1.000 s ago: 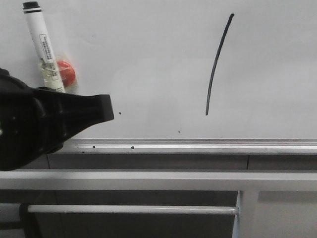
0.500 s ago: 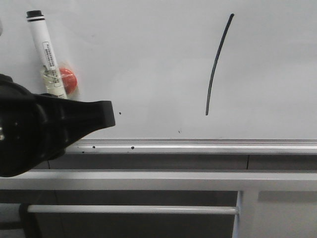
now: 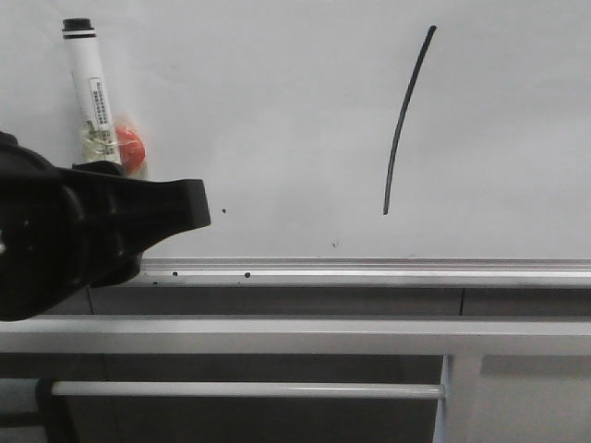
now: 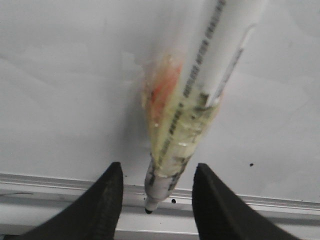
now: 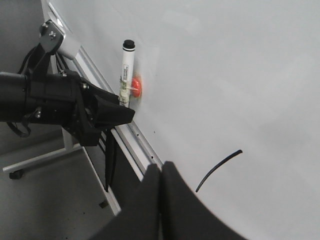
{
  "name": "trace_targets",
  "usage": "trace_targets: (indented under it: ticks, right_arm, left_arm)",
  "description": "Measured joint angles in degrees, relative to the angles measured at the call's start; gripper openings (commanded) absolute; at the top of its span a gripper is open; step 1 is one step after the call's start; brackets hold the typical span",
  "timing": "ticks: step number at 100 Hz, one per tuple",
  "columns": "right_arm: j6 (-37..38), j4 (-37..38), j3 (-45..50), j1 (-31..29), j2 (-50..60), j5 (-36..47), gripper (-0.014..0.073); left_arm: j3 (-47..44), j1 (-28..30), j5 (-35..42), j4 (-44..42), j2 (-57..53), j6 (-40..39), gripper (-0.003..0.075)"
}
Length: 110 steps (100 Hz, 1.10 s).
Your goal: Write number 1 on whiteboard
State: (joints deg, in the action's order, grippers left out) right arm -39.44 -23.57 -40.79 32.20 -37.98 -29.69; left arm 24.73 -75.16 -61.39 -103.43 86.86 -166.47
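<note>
The whiteboard (image 3: 277, 111) fills most of the front view. The number 1 (image 3: 404, 120) is a thin black stroke leaning right; it also shows in the right wrist view (image 5: 218, 165). A white marker pen (image 3: 90, 83) with a red magnet (image 3: 130, 148) stands against the board at the left. My left gripper (image 3: 189, 208) is open around the pen's lower end. In the left wrist view the pen (image 4: 200, 100) hangs between the two fingers of my left gripper (image 4: 157, 172) with a gap on each side. My right gripper (image 5: 161, 170) is shut and empty, off the board.
The silver bottom rail (image 3: 369, 270) runs under the board, with small black dots on it. Grey horizontal bars (image 3: 277, 334) lie below it. The left arm (image 5: 45, 97) reaches along the rail in the right wrist view.
The marker pen has shifted a little right and down and stands more upright. My left gripper has barely moved. The stroke is unchanged.
</note>
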Motion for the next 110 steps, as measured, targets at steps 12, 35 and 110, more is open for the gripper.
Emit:
trace_targets:
  ticks: [12,35,110]
  right_arm:
    - [0.00,0.00,0.00,0.00,0.00,-0.50,-0.0063]
    - [0.00,0.00,0.00,0.00,0.00,-0.87,-0.0063]
    - [0.00,0.04,0.00,0.00,0.00,-1.63,-0.0063]
  left_arm:
    - [0.00,-0.34,-1.51,0.00,0.00,0.00,0.0307]
    - [0.00,-4.07,-3.51,0.11,0.00,1.29,0.0307]
    - [-5.59,-10.13,-3.95,6.52,-9.98,5.49,0.0079]
